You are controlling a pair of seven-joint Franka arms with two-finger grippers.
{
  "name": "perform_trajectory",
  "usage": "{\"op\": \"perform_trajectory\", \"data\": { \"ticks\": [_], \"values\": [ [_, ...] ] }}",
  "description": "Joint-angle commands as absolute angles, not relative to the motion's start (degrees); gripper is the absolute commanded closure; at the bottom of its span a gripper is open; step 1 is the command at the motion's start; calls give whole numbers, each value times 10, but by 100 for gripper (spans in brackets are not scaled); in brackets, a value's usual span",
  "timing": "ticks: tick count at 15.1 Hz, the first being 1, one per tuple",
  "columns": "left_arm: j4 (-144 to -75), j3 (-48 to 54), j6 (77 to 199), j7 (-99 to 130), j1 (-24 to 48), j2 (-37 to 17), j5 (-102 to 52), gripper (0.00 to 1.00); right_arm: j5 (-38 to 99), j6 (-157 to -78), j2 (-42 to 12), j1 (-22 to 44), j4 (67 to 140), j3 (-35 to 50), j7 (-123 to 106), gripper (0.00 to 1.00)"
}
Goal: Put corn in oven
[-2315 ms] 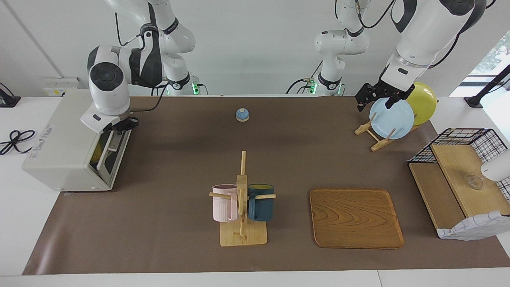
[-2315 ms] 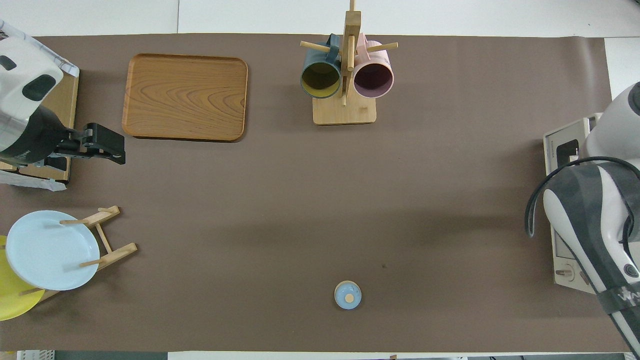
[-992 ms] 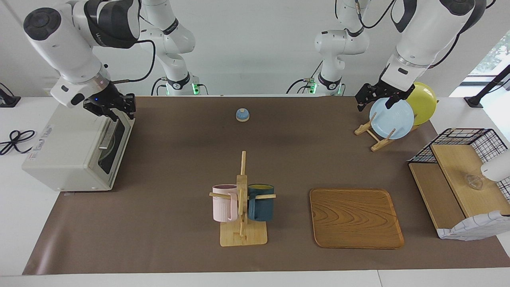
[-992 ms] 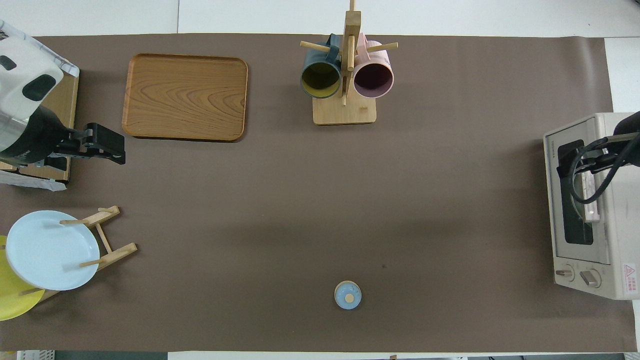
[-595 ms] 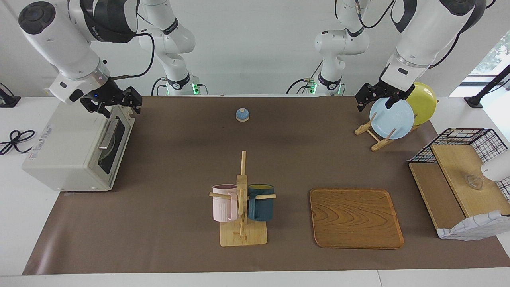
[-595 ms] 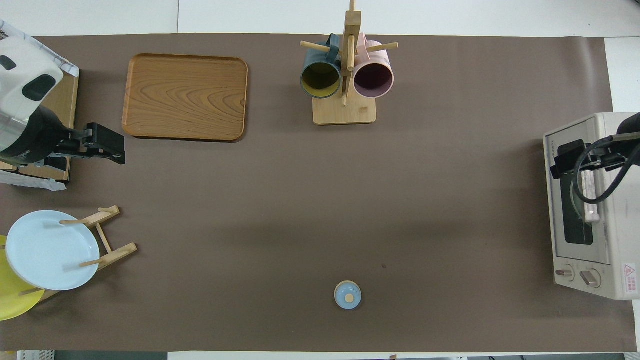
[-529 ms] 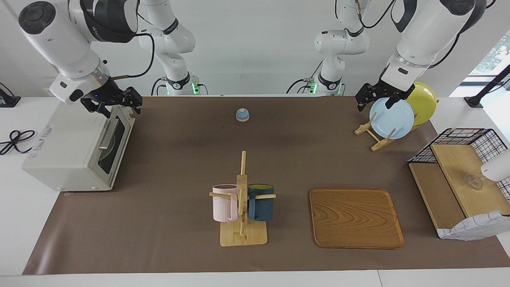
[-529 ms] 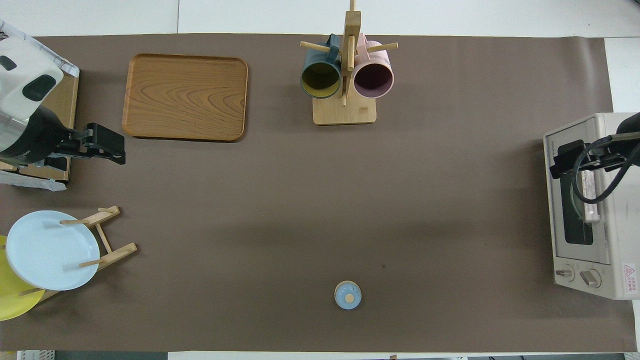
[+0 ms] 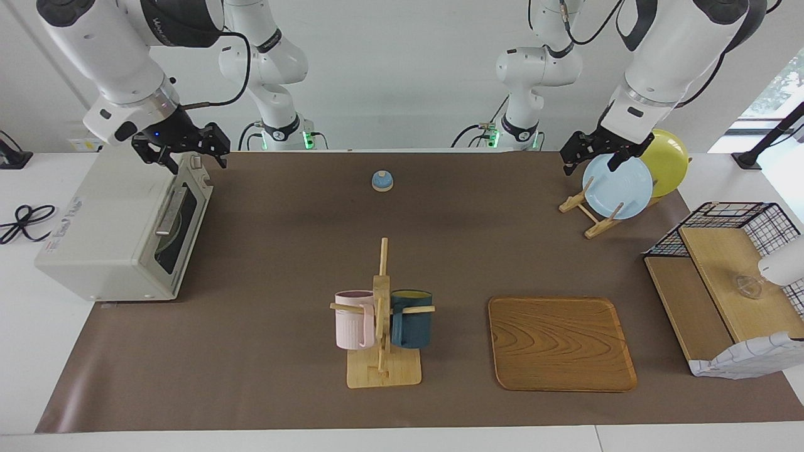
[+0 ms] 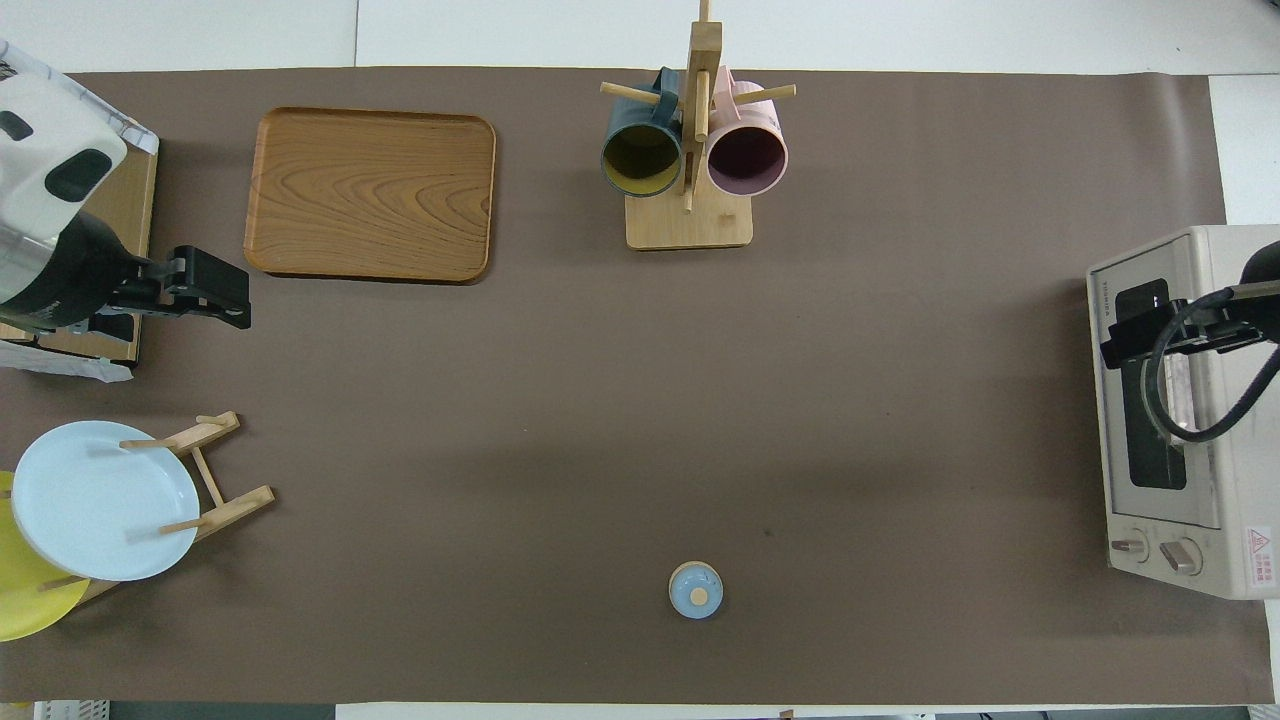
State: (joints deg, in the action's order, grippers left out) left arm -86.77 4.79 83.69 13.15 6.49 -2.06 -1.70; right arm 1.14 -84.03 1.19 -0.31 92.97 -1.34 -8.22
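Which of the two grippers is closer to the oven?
The right. The right gripper hangs open just above the oven, over its door's top edge. The left gripper waits by the blue plate, at the table's other end.

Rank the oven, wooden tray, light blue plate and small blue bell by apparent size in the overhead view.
1. Oven, largest, even though it is cut by the frame edge.
2. Wooden tray.
3. Light blue plate.
4. Small blue bell, clearly smallest.
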Motion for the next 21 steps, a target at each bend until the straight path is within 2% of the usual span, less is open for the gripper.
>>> {"op": "perform_trajectory", "data": {
  "ticks": [1, 21],
  "values": [
    [-883, 49, 843, 131, 62, -8, -12, 0, 17, -837, 0, 15, 911, -32, -62, 0],
    [-883, 49, 843, 131, 62, -8, -12, 0, 8, -854, -10, 26, 892, -47, 1, 0]
  ]
}}
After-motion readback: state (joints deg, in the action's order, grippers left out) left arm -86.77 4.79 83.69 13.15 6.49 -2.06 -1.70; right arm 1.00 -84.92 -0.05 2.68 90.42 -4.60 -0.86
